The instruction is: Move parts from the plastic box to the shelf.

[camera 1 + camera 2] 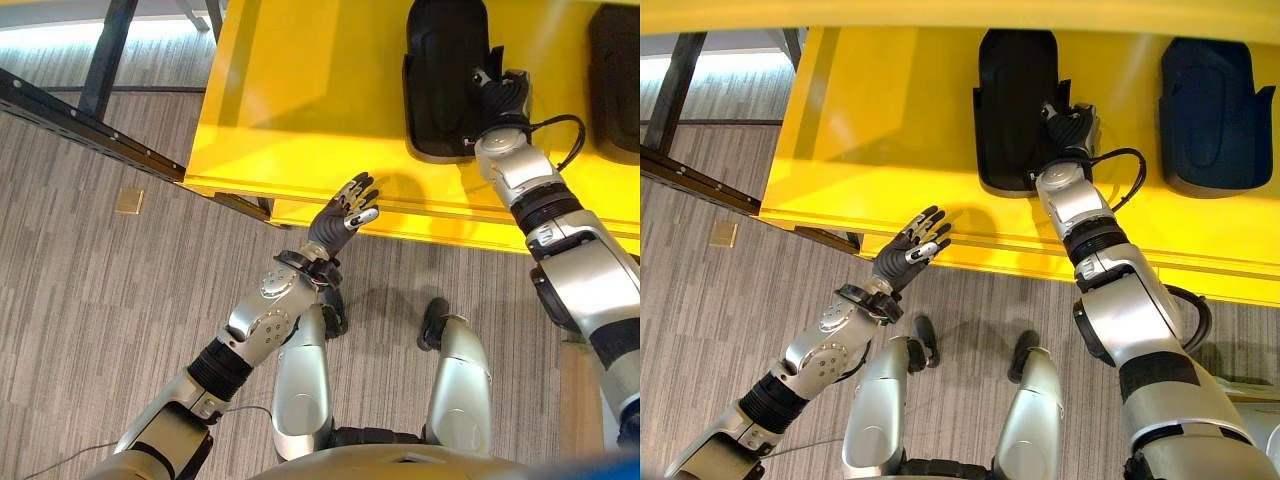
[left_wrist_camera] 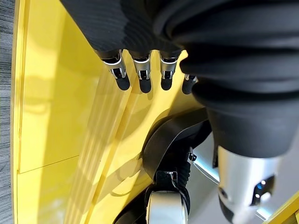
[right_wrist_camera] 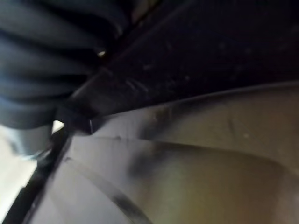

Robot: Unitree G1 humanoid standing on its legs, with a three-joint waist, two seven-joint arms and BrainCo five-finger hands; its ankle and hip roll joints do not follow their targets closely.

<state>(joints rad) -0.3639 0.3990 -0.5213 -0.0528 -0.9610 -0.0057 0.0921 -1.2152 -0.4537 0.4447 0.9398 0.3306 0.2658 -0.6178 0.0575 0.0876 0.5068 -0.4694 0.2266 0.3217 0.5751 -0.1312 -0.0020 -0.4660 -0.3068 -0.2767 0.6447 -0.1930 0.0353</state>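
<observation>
- A yellow shelf (image 1: 300, 90) spans the far side of the scene, its near edge running left to right above the grey wood-grain floor (image 1: 90, 290).
- Two black moulded parts lie on the shelf: one black part (image 1: 1012, 100) near the middle, and a second dark part (image 1: 1208, 110) well apart to its right.
- The right hand (image 1: 1070, 130) is against the near right edge of the middle part; its dark cover is over the part's rim, and the fingers are hidden behind it — whether they grip or lie loose cannot be told.
- In the right wrist view the part's dark surface (image 3: 196, 154) sits very close to the camera, with the ribbed cover at one corner.
- The left hand (image 1: 345, 212) hangs just off the shelf's near edge, left of the middle part, fingers straight and slightly spread, holding nothing.
- The left wrist view shows those fingertips (image 2: 142, 84) in a row over the yellow surface, apart from it.
- A dark metal frame (image 1: 90, 120) runs along the far left, and a small tan square (image 1: 129, 201) lies on the floor near it.
</observation>
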